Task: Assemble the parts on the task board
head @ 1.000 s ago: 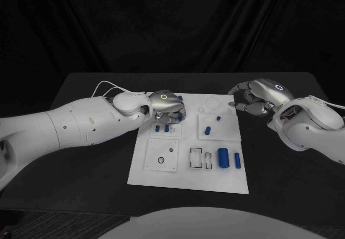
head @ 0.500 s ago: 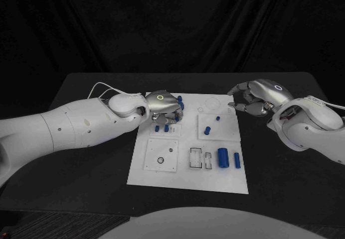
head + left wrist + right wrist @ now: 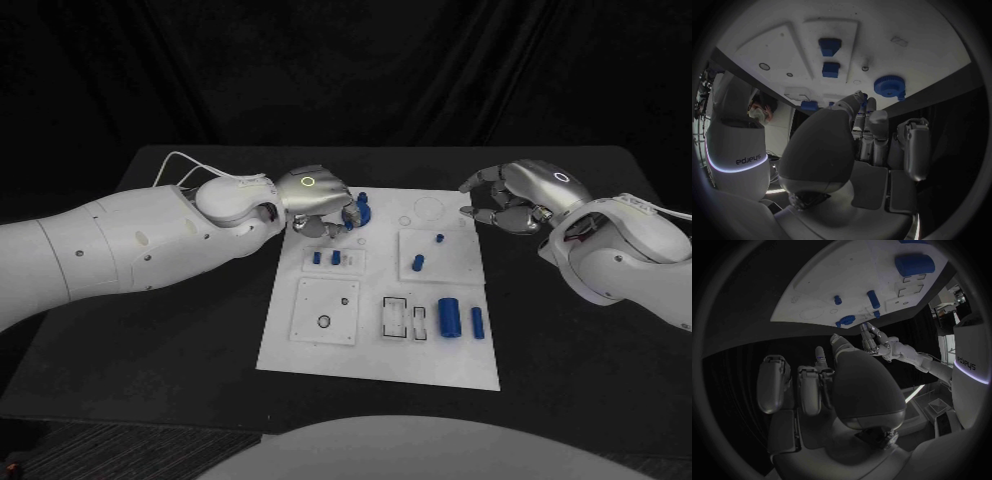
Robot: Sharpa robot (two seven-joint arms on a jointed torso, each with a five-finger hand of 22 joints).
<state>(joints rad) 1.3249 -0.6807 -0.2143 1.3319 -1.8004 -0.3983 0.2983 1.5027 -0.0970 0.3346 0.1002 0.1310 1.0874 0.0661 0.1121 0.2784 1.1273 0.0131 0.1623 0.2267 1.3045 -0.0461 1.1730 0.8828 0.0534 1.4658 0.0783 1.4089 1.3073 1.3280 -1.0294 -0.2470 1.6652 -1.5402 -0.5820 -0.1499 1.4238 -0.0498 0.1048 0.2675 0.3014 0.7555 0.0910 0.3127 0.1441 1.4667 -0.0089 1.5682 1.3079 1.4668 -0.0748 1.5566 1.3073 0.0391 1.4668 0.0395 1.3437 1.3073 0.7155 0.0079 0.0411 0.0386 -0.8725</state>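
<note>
Our left hand (image 3: 320, 196) hovers at the task board's (image 3: 378, 372) far left corner, fingers closed on a small blue part, just beside the blue gear (image 3: 356, 212), while our right hand (image 3: 516, 195), curled and empty, waits beside the board's far right corner.

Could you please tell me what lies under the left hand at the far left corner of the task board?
A blue gear-like round part shows beside the left hand on the task board. The board directly beneath the hand is covered.
</note>
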